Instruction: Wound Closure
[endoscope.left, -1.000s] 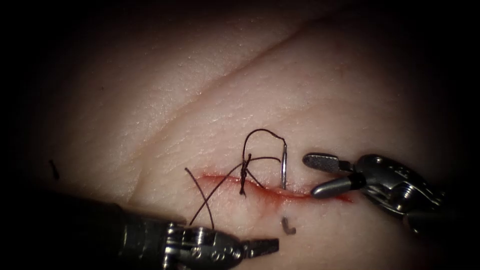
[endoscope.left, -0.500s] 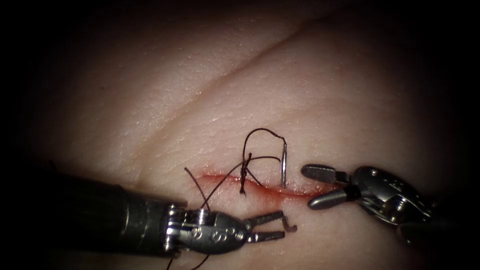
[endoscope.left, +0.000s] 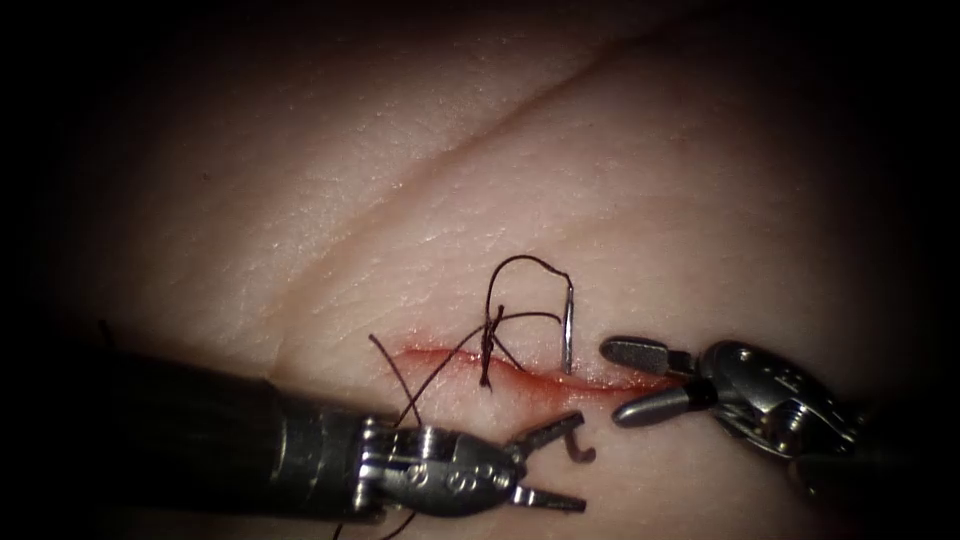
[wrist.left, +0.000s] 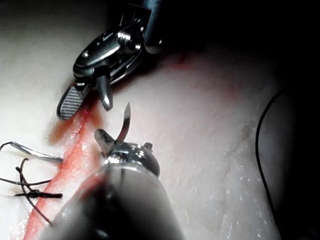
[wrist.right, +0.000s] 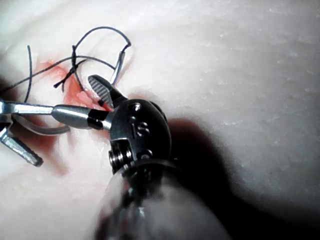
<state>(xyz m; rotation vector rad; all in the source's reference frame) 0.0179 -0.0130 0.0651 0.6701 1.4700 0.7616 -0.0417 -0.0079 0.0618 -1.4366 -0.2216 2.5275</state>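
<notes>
Steel needle (endoscope.left: 567, 330) stands in the tissue (endoscope.left: 640, 200) at the cut (endoscope.left: 560, 385), right of the knot (endoscope.left: 490, 345), thread (endoscope.left: 520, 268) looping off its top. Left tool (endoscope.left: 560, 465) jaws wide apart, empty, needle's emerging tip (endoscope.left: 580, 452) between them. Right tool (endoscope.left: 625, 380) jaws spread, empty, just right of needle.

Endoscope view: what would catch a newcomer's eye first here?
The thin curved steel needle stands in the pale tissue at the red cut's right part, with dark thread looping from its top to a knot. The right arm's tool waits beside it, open and empty. The left arm's tool is open, empty, by a small dark hook, apparently the needle's tip.
</notes>
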